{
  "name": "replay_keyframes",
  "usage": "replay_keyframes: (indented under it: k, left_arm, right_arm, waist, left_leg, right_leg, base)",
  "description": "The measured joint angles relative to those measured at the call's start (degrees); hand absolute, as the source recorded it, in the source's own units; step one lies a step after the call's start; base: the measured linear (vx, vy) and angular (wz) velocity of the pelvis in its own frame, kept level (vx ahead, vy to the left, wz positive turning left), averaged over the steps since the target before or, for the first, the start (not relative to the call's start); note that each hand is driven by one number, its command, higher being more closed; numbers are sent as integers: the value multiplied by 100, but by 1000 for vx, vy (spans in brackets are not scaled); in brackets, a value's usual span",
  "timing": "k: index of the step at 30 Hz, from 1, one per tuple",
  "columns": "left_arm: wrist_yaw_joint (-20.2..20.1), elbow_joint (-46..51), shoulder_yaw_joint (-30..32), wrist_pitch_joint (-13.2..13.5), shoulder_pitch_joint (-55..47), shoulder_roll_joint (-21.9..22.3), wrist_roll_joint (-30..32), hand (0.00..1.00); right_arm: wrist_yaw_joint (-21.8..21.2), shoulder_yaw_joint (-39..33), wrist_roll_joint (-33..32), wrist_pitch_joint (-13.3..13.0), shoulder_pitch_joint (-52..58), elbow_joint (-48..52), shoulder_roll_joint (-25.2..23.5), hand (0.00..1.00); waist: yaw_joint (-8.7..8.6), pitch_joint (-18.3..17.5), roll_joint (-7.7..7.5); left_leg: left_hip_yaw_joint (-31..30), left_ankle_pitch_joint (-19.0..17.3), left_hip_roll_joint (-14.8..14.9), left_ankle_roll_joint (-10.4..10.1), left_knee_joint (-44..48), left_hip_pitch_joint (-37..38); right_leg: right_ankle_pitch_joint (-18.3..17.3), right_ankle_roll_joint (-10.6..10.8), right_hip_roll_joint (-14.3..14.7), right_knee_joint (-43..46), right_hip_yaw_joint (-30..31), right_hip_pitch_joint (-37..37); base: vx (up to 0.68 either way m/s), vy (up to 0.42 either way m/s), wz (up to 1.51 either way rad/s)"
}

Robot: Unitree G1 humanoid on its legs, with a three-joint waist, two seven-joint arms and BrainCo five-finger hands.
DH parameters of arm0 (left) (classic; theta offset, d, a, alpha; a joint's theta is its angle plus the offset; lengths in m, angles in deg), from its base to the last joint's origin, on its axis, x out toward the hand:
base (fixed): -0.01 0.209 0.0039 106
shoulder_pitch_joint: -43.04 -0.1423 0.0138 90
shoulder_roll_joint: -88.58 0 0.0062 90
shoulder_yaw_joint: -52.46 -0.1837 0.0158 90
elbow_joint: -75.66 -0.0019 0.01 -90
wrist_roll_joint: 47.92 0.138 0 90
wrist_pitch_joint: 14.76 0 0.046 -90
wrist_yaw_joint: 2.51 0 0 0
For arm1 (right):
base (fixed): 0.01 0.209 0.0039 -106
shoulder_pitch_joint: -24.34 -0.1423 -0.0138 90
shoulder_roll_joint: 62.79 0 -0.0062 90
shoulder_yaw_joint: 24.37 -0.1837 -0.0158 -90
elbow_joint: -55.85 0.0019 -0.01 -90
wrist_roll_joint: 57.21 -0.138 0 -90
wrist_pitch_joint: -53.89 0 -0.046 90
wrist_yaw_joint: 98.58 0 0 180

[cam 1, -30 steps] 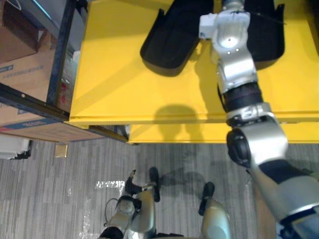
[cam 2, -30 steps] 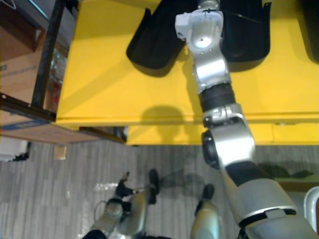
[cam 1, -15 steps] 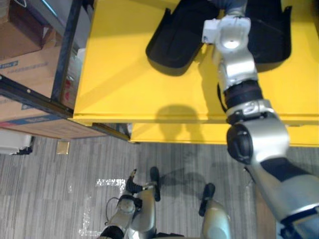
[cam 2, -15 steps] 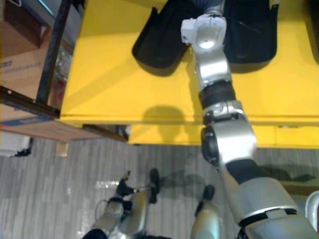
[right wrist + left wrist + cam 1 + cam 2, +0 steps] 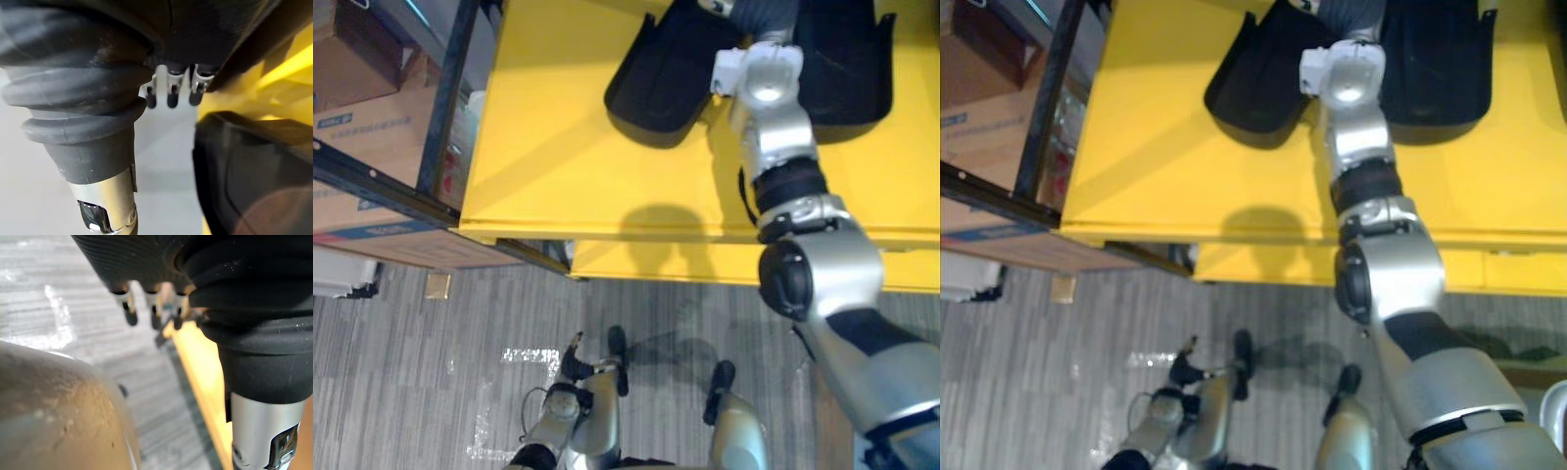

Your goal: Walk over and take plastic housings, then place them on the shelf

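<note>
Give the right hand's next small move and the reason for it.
The right hand is open and empty. It reaches over the yellow table between the left housing and the right housing and grips neither. So it should probably ease sideways onto one housing's edge and curl round it.

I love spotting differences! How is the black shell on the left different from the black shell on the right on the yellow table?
The left shell lies slanted, its rounded end pointing toward the table's front left corner; the right shell lies straight to the front edge. The left shell is nearer the dark rack; the right shell is farther from it. Both are black and lie on the yellow table.
</note>
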Motion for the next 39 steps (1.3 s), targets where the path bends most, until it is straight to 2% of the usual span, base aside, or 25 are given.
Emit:
replay_keyframes:
  k: [14, 28, 39]
  left_arm:
    - [-40, 62, -17, 0, -1, 4, -1, 0]
    - [-60, 67, -21, 1, -2, 3, -12, 0]
    - [-28, 66, -20, 7, -6, 10, -229, 0]
  right_arm:
    - [-130, -124, -116, 118, -5, -259, 121, 0]
    - [-354, -66, -265, 117, -5, -277, 125, 0]
    - [-413, 246, 25, 118, -24, -330, 485, 0]
  waist:
    - [106, 11, 22]
    - [116, 12, 26]
    - [160, 13, 25]
  left_leg:
    - [-57, 193, -5, -36, -226, 9]
    - [-108, 241, 6, -66, -295, 10]
    - [-210, 408, -32, -106, -521, -8]
  right_leg:
    - [-66, -65, -17, 174, -58, -127]
    - [-118, -85, -27, 236, -135, -142]
    - [-348, -111, -139, 616, -221, -340]
  base:
    - [-3, 3, 2]
    - [1, 3, 1]
    - [5, 0, 6]
